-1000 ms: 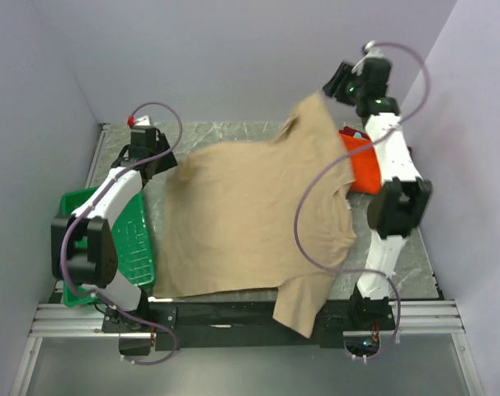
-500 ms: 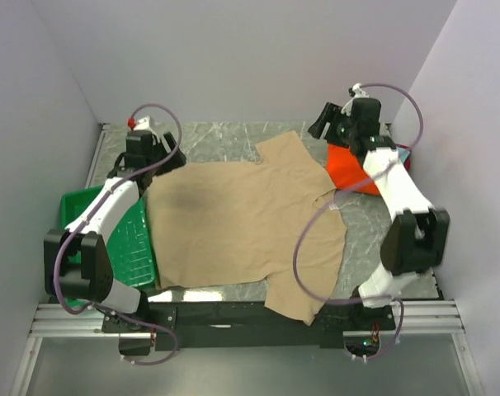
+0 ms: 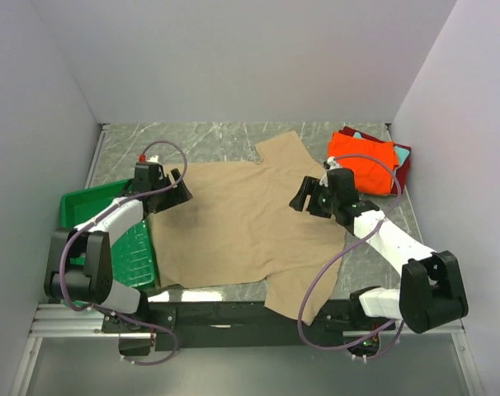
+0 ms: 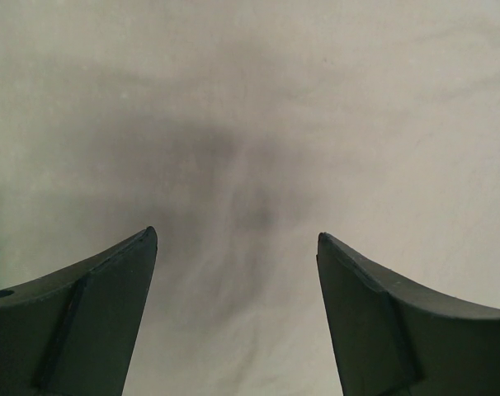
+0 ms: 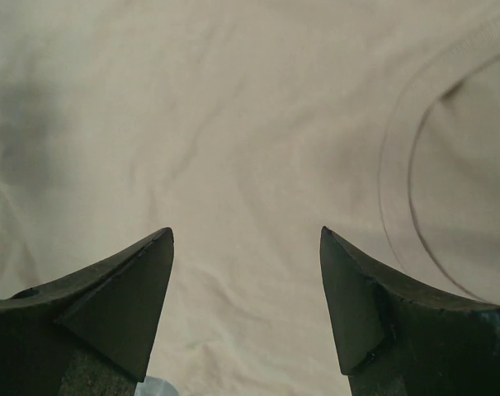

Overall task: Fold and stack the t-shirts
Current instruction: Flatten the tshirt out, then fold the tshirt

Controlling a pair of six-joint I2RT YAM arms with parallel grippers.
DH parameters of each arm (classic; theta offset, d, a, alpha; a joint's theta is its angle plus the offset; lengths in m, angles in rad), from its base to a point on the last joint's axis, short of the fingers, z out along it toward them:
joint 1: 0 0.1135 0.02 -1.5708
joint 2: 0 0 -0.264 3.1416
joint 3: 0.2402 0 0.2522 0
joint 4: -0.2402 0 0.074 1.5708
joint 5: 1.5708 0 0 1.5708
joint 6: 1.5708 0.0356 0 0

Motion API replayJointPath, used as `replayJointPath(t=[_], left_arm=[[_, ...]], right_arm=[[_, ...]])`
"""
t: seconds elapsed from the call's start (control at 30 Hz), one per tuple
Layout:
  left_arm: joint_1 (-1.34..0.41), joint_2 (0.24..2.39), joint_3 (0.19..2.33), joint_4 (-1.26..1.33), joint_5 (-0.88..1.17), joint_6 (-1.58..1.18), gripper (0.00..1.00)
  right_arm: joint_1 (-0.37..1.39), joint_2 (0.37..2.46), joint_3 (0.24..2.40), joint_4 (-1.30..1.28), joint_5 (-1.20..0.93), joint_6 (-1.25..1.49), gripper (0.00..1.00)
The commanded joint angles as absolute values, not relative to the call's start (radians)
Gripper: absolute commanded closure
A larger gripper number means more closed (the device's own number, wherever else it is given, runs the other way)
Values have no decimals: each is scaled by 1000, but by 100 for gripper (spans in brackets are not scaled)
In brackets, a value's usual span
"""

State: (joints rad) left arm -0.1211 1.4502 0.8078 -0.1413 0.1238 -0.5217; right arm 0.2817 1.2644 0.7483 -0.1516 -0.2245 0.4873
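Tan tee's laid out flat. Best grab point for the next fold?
The plain tan cloth t-shirt lies flat, collar to the right, so mid-cloth offers nothing to pinch. Probably take its near sleeve, which overhangs the table edge: come from the near side, jaws across the free hem.

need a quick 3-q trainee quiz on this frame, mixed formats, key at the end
1. True or false: the tan t-shirt lies spread open, unfolded.
2. The left gripper and right gripper are: A open above the cloth; B shut on cloth; C shut on nothing.
3. Fill in: the folded orange t-shirt lies on the robot's ___ side.
Key: 1 true; 2 A; 3 right.
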Motion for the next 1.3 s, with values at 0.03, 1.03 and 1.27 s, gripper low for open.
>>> replayJointPath(t=[0.03, 1.03, 1.27], left_arm=[[-124, 1469, 793, -78, 169, -546, 17], [-144, 1750, 871, -23, 156, -528, 20], [-195, 1799, 943, -44, 143, -514, 20]], right_arm=[[288, 1261, 735, -124, -149, 500, 22], [137, 1686, 942, -272, -141, 460, 27], [117, 1684, 982, -324, -130, 434, 28]])
